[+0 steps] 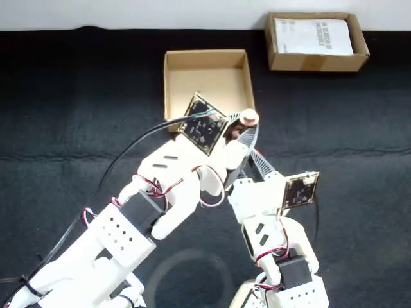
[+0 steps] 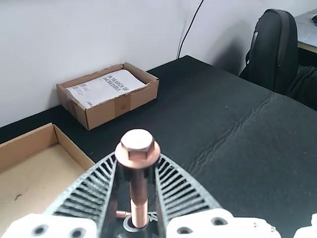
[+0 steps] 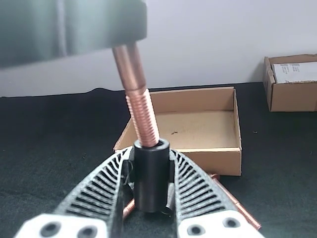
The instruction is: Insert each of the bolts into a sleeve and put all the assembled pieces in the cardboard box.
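- Sleeve (image 3: 150, 178): black, upright, clenched in my right claw (image 3: 148, 157).
- Bolt (image 2: 138, 188): grasped by my left claw (image 2: 138, 162), threaded tip entering the sleeve mouth from above, its long axis slightly tilted.
- Cardboard box (image 3: 208, 161): just beyond.

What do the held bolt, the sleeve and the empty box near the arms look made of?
Bolt: metal, apparently copper-plated; shiny reddish shank with cut threads. Sleeve: matte black, plastic or blackened metal, unclear. Box: plain brown cardboard, raw edges.

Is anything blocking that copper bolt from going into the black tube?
Nothing visible does. The bolt has its threaded tip at the open mouth of the sleeve, leaning slightly, with nothing between them.
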Tool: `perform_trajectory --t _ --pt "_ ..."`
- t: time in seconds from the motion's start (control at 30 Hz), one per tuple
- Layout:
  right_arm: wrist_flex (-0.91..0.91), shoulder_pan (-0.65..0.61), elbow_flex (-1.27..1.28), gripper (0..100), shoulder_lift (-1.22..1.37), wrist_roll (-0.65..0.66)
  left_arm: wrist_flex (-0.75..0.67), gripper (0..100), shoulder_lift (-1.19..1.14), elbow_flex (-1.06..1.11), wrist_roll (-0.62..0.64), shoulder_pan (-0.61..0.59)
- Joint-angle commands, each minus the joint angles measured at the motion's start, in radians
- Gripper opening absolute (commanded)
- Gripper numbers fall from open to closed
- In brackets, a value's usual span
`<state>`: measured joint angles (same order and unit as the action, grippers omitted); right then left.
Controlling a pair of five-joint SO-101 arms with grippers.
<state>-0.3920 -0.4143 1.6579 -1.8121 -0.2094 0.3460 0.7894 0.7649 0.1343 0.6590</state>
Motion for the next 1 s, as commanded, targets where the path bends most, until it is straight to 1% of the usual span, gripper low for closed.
perform_trajectory --t 0.0,0.27,0.47,0.5,0.57,0.77,0.83,0.97 --pt "0.001 0.007 0.147 0.7 -0.016 -0.006 0.002 1 0.025 0.007 -0.006 0.013" --pt "0.001 0.007 0.147 0.7 -0.018 -0.003 -0.005 1 0.022 0.079 -0.006 0.015" --pt "0.002 0.004 0.145 0.7 -0.018 0.002 -0.107 1 0.022 0.163 -0.006 0.015" --pt "0.002 0.002 0.145 0.7 -0.018 0.014 -0.126 1 0.016 0.179 -0.006 0.015" --pt "0.021 0.001 0.145 0.7 -0.018 0.086 -0.157 1 -0.021 0.193 -0.006 0.016" --pt "0.173 0.005 0.145 0.7 -0.018 0.264 -0.213 1 -0.183 0.191 -0.006 0.007" --pt "0.186 0.007 0.147 0.7 -0.018 0.284 -0.233 1 -0.217 0.191 -0.006 0.008" --pt "0.182 0.007 0.150 0.7 -0.015 0.281 -0.255 1 -0.228 0.191 -0.006 0.008"
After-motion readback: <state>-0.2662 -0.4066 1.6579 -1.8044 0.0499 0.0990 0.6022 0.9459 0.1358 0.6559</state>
